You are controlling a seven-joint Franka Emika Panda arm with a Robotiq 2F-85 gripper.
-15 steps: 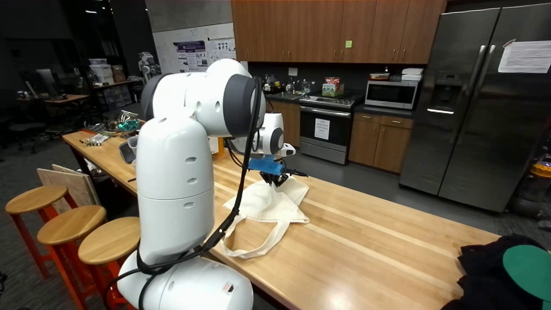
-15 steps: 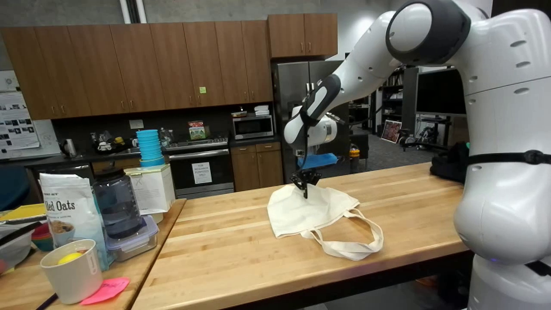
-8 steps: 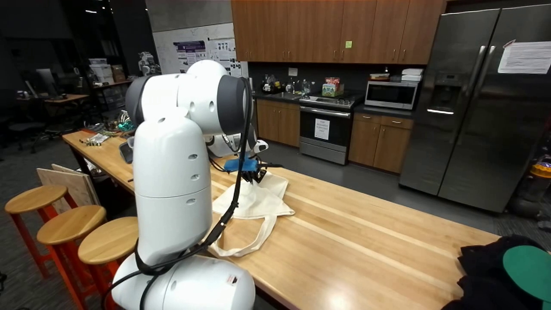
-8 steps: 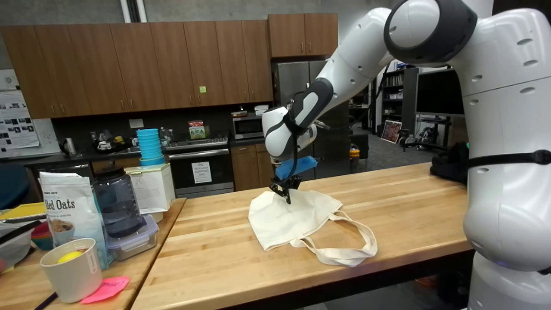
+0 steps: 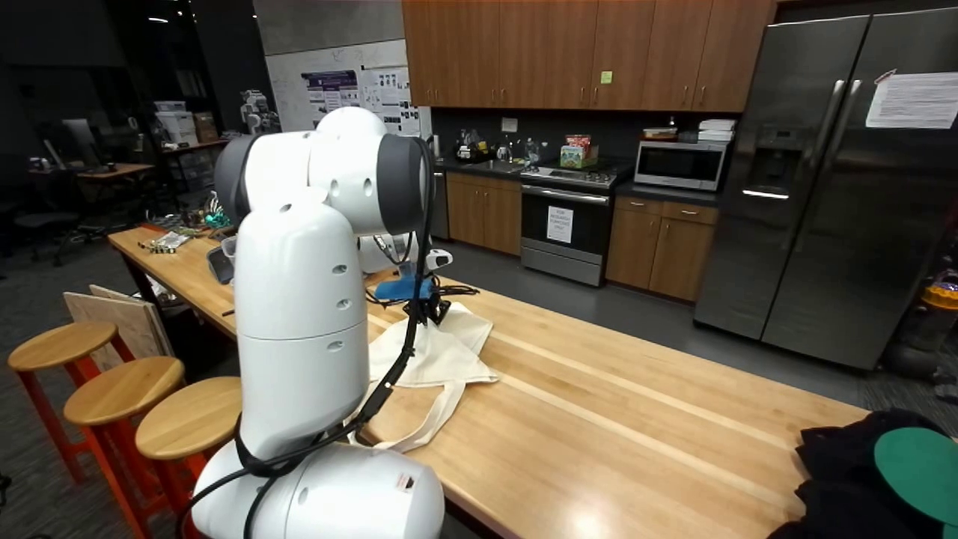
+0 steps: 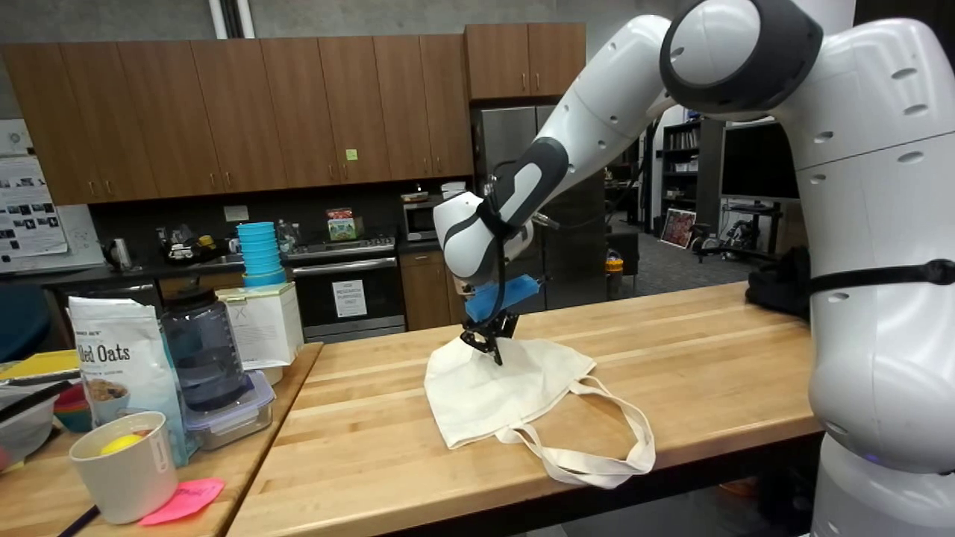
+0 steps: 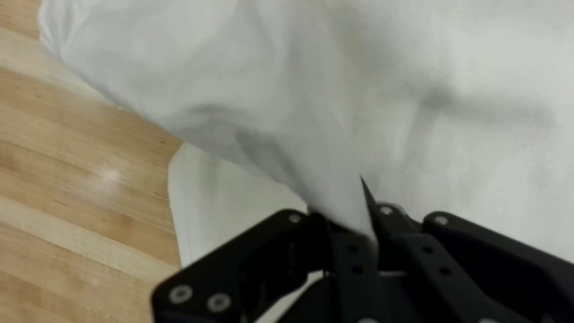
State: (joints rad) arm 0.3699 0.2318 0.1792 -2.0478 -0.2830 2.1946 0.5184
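Robot hand [image 6: 498, 358] pinching a cream cloth bag [image 6: 515, 391].
It is fully closed on a raised fold; the bag's straps [image 6: 582, 466] loop across the wooden counter [image 6: 358, 462].

Wrist view: tote bag [image 7: 471, 157] blurs, partly covers the jaws, runs off top and right edges. In an exterior view, the arm [image 5: 303, 299] hides some of it; print on the paper sheet [image 5: 914, 99] is too small to read.

wide views, wrist view close
exterior views, close beside the arm [image 5: 299, 299] and farther along the bench [image 6: 358, 470], face the cabinets [image 6: 246, 119], sharing the cloth bag [image 6: 507, 391]; the wrist view looks down on it.
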